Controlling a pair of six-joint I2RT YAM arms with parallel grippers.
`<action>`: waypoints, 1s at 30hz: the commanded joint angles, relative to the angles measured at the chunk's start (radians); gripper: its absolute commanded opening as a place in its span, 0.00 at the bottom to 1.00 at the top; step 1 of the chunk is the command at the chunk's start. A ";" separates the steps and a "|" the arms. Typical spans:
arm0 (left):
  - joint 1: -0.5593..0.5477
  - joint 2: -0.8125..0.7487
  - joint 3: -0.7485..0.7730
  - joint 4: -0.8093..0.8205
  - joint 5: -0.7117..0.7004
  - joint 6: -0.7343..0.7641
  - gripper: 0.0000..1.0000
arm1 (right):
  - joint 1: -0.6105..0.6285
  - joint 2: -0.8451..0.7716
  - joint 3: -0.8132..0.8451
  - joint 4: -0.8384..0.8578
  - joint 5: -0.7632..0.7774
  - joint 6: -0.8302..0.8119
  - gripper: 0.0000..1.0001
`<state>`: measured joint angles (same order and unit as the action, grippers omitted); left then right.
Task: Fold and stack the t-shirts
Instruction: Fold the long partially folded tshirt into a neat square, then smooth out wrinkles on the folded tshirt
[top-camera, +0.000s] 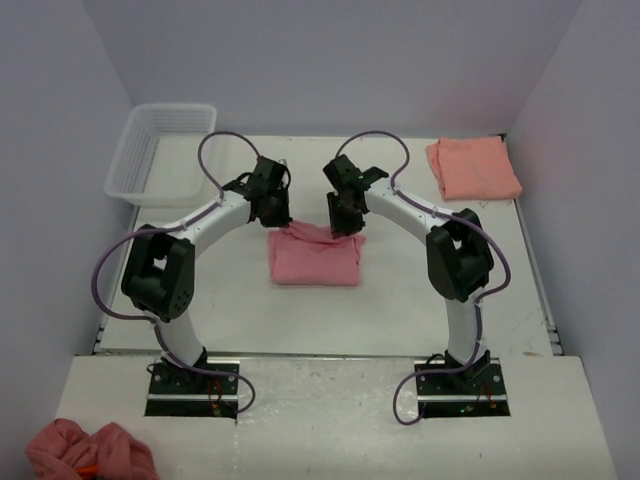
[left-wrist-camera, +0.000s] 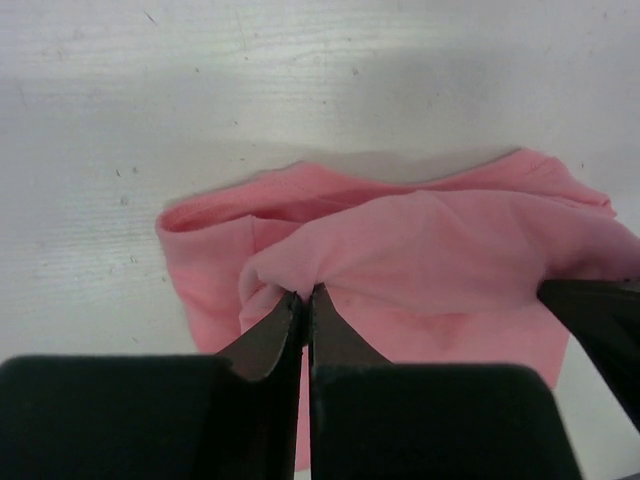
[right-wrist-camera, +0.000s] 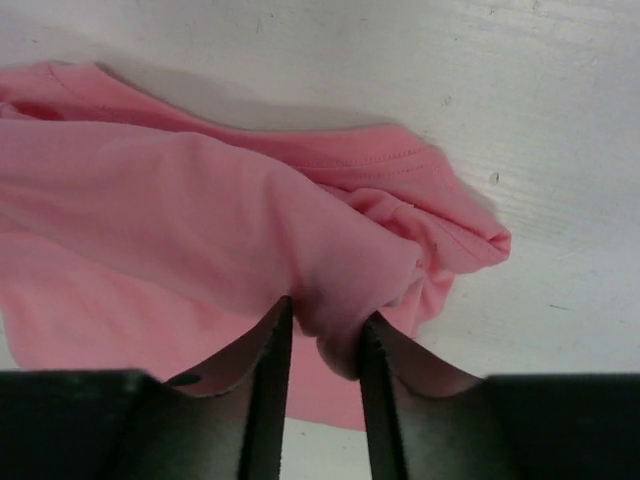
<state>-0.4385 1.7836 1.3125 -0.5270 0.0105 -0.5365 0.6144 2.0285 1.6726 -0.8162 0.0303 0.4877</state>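
I see the rose-pink t-shirt (top-camera: 312, 258) folded at the middle of the bench (top-camera: 400, 300), with its far edge lifted. My left fingers (left-wrist-camera: 280, 335) are pressed together on a pinch of its cloth. My right fingers (right-wrist-camera: 265, 350) stand slightly apart, a fold bulging between them. The salmon-orange t-shirt (top-camera: 473, 167) lies folded at the far right corner.

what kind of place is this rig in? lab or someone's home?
Probably a lab test cell: a white table boxed by plain pale walls, with a black-and-white left arm and right arm bolted at its near edge.
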 joint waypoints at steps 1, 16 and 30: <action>0.009 -0.024 0.045 0.074 -0.104 0.041 0.03 | -0.007 0.033 0.077 -0.008 0.017 -0.023 0.35; -0.015 -0.165 0.025 0.142 -0.179 0.104 0.81 | -0.042 -0.057 0.231 -0.108 0.105 -0.090 0.77; -0.062 -0.017 -0.047 0.332 0.360 -0.059 0.00 | -0.002 -0.209 -0.267 0.207 -0.179 0.018 0.00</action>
<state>-0.5026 1.7008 1.2713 -0.2955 0.2073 -0.5449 0.6109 1.8210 1.4040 -0.7055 -0.0830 0.4759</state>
